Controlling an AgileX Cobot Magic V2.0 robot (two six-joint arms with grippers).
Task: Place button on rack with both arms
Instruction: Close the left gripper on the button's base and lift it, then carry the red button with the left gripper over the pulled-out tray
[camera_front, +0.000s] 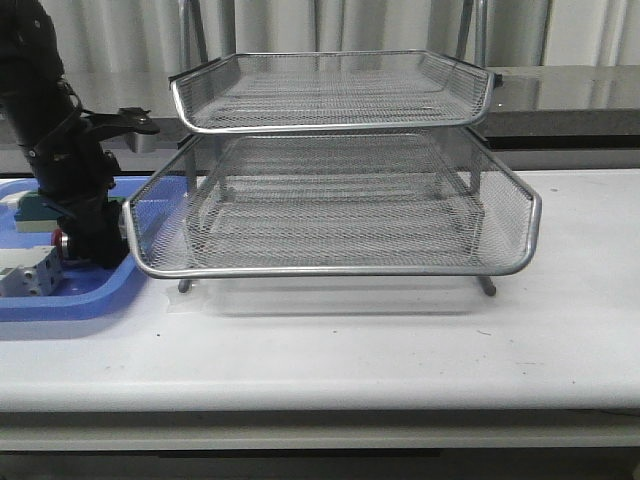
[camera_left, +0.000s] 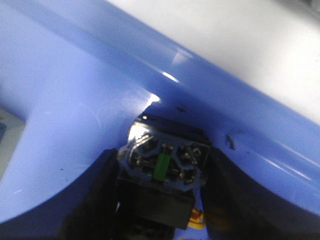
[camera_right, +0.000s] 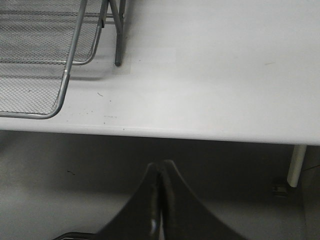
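The button lies in the blue plastic tray, its rear block with screws and a green strip facing the left wrist camera. In the front view only its red head shows beside the arm. My left gripper is down in the tray with one black finger against each side of the button's body, closing on it; in the front view it is at the far left. The silver wire-mesh rack stands mid-table, right of the tray. My right gripper is shut and empty, out past the table's front edge.
A green block and a white terminal block also lie in the blue tray. The rack's corner and one leg show in the right wrist view. The white table stretches in front of the rack.
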